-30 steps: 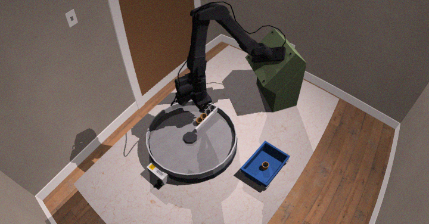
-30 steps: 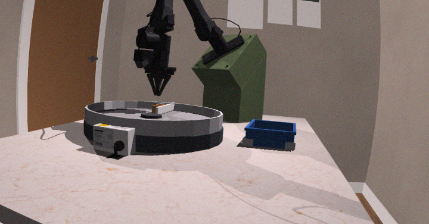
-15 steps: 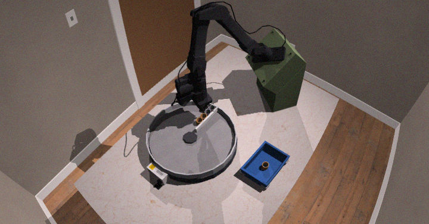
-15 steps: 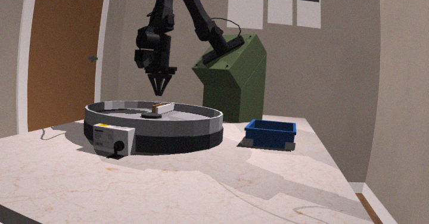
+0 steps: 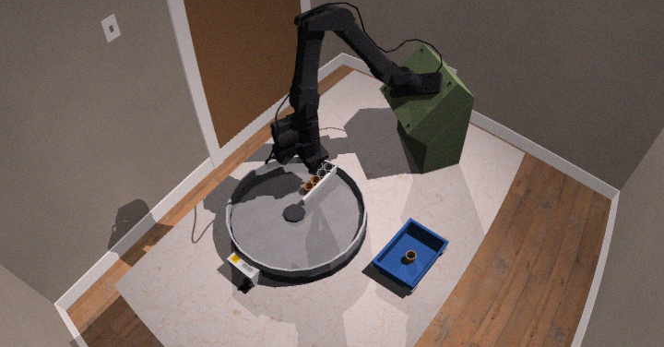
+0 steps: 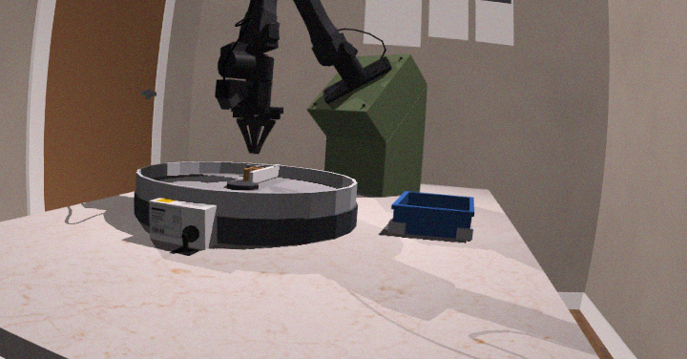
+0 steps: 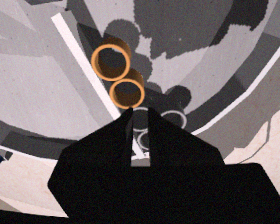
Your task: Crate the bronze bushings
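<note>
My gripper is nearly closed, with nothing between its fingertips. It hangs above the turntable, over the row of bushings. Two bronze bushings stand upright along the white bar: the inner one, and one beside it nearer the fingertips. Steel bushings stand farther out; one is to the right of the fingertips, another lies behind them, and a third is partly hidden by the fingers. One bronze bushing stands in the blue crate.
The white bar runs outward from the dark hub. A raised rim surrounds the turntable. A white control box stands at its front. The green arm base stands behind the crate.
</note>
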`<state>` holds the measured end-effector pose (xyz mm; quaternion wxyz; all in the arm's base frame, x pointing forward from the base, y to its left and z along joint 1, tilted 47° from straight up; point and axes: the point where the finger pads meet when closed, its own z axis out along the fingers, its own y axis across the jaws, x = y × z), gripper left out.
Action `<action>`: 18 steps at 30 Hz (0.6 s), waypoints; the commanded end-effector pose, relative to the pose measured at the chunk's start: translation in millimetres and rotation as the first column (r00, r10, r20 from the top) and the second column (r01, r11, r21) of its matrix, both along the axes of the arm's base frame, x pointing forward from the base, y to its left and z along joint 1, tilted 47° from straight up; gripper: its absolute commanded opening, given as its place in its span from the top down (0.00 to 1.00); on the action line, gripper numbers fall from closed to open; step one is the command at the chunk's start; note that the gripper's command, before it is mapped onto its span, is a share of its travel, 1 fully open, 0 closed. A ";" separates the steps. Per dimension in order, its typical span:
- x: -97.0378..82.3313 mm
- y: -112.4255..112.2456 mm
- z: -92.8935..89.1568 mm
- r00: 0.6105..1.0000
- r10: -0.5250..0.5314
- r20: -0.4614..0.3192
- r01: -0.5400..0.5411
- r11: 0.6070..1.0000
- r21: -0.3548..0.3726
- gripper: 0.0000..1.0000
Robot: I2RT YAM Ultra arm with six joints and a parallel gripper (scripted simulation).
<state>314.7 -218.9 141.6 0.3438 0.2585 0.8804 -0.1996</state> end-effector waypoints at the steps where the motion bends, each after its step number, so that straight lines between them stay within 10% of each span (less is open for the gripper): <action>1: 6.3 1.3 21.1 0.999 0.019 0.043 -0.018 1.000 -0.021 0.87; 18: 6.8 -0.2 18.2 0.999 0.017 0.035 -0.016 1.000 -0.016 0.87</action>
